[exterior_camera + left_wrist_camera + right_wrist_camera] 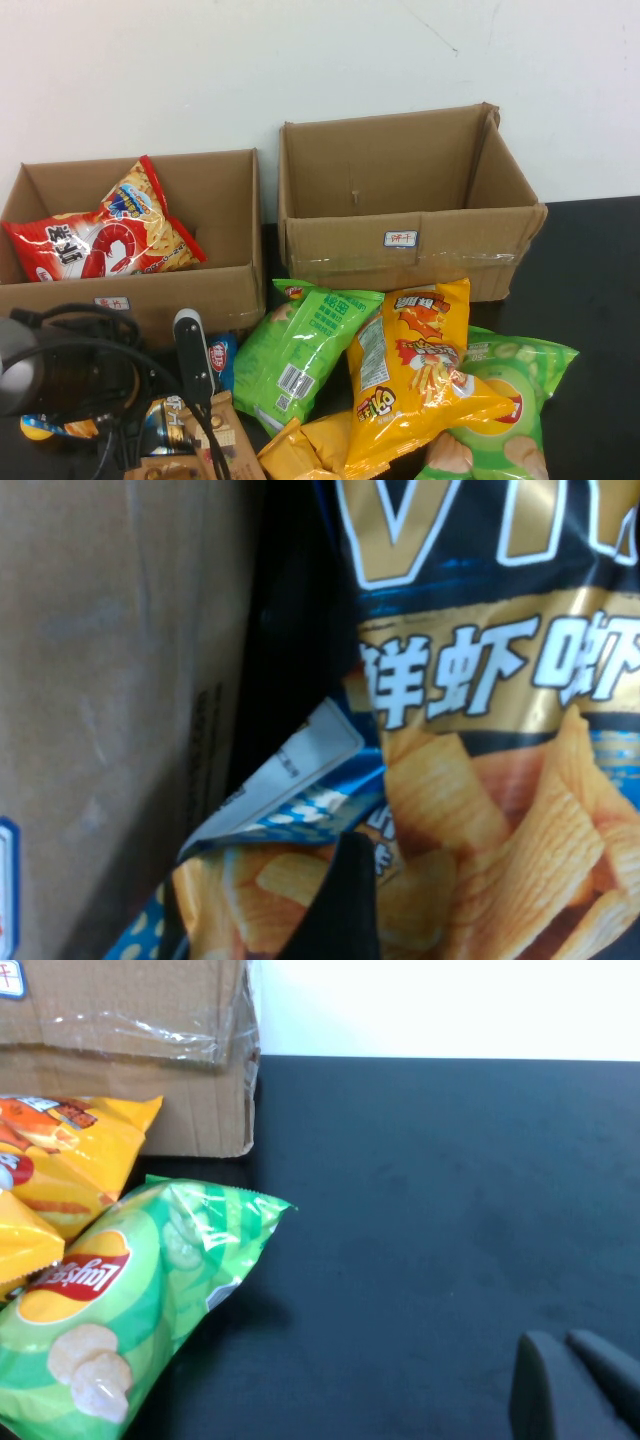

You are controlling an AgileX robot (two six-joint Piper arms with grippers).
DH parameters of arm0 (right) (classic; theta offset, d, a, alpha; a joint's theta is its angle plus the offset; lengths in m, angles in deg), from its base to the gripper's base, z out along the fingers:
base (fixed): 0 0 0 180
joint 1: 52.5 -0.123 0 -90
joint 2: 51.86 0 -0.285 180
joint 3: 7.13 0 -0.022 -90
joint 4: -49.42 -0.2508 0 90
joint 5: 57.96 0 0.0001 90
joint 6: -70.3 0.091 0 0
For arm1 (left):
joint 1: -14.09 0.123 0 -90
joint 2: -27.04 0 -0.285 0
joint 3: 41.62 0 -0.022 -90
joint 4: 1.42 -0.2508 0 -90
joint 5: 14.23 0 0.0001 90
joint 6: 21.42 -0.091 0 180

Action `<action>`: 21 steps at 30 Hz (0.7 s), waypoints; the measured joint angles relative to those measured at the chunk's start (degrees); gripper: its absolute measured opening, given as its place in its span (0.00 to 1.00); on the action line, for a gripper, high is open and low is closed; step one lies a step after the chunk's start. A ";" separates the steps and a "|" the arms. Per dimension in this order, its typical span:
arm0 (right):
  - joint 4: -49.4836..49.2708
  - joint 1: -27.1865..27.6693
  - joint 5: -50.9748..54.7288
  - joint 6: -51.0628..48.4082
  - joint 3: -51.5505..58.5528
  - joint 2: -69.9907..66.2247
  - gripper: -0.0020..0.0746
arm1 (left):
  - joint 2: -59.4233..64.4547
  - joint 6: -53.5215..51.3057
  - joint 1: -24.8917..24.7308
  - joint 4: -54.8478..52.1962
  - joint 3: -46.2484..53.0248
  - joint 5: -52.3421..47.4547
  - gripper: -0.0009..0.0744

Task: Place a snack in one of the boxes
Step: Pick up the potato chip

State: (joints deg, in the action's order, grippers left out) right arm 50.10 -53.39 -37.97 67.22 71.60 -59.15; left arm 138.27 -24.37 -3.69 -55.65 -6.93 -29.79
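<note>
The low, wide brown box [232,290] with a small white, red-lettered label stands at the back left. A red snack bag [100,238] lies inside it. My left gripper [500,880] hangs just in front of that box, open, right over a blue and gold chip bag [470,780]. One dark finger [345,905] shows against the bag and the other is out of frame. The box's cardboard wall [100,680] is close beside it. My right gripper [572,1365] is shut and empty, well above the bare black table [450,1210], out of the high view.
A taller taped brown box [410,235] stands at the back right. In front lie a green bag [295,355], a yellow bag [415,370] and a green Lay's bag [505,400], which also shows in the right wrist view [110,1310]. The left arm's cables [70,370] fill the near left.
</note>
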 joint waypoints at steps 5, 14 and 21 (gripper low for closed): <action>0.00 0.00 0.00 0.00 0.00 0.00 0.02 | 0.14 0.37 0.49 -1.64 0.00 0.00 0.86; 0.00 0.00 0.00 0.00 0.00 0.00 0.02 | 1.97 3.26 1.21 -2.31 -0.20 0.00 0.43; 0.00 0.00 0.00 0.00 0.00 0.00 0.02 | 1.73 3.96 1.21 -2.56 -0.48 -0.43 0.06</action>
State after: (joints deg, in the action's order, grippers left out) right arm 50.10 -53.39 -37.97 67.22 71.60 -59.15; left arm 140.00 -20.41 -2.47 -58.21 -7.40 -30.21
